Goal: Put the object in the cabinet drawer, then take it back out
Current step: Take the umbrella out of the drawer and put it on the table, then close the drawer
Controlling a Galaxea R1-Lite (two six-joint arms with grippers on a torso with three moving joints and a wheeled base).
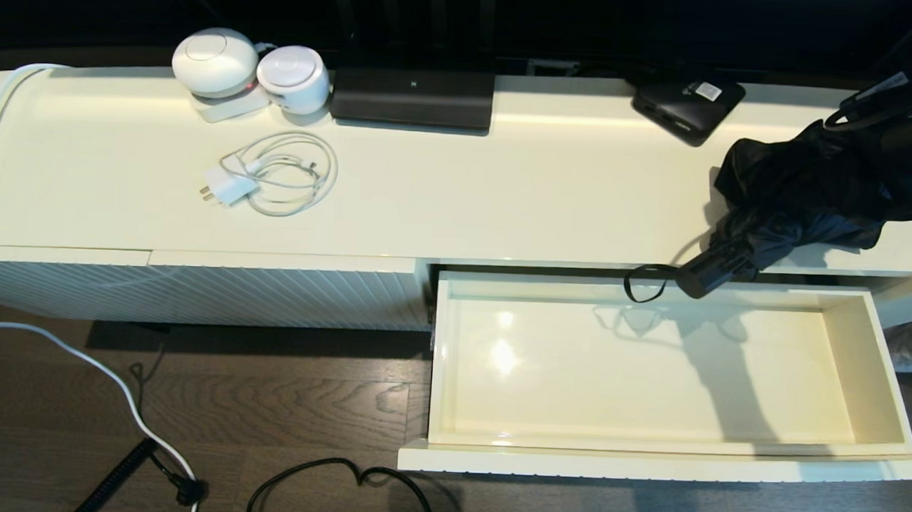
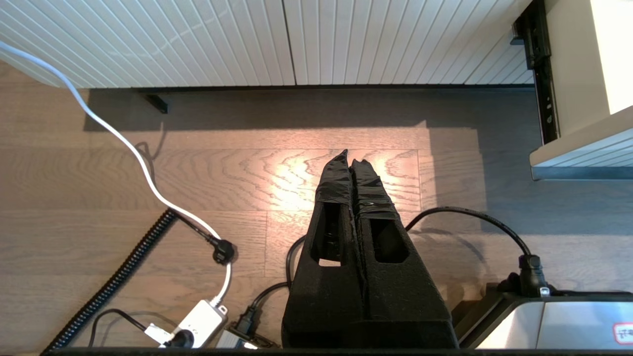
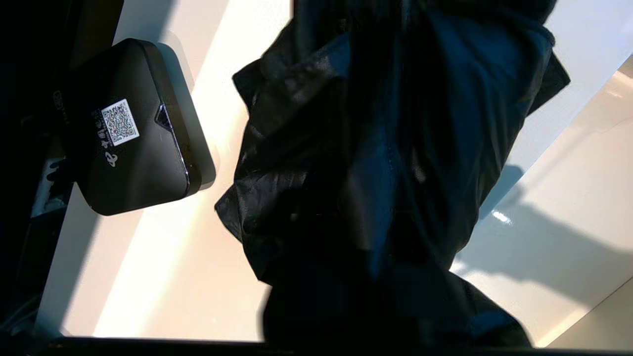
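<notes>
Black, loose, wrinkly fabric makes up most of the folding umbrella [image 1: 801, 198], which sits at the far right of the cream cabinet top [image 1: 505, 189], its short cylindrical handle [image 1: 713, 273] and thin wrist loop [image 1: 643, 283] overhanging the far edge of the open cabinet drawer [image 1: 885, 382]. It looks light for its bulk, but awkward: the canopy is soft and slick, likely to slide and bunch under a pinch, while the ribs and shaft inside give a stiffer core. The handle, rigid and round, appears the surest place to take hold; the loop is too flimsy to steer by. The right gripper [image 1: 904, 125] is at the umbrella's far right end, buried in the dark cloth, and the right wrist view is filled with folds of fabric [image 3: 385, 163]; its fingers are nearly shut, but whether they actually have the cloth cannot be told. A grip on cloth alone would probably let the heavier handle end droop and swing. The drawer is wide and shallow with a glossy, reflective inside, so the umbrella may slide once set down. A flat black box with a white label [image 1: 690, 105] lies just beyond on the top. The left gripper [image 2: 352, 163] hangs low over the wood floor [image 2: 198, 188], its taped fingers pressed together, holding nothing.
</notes>
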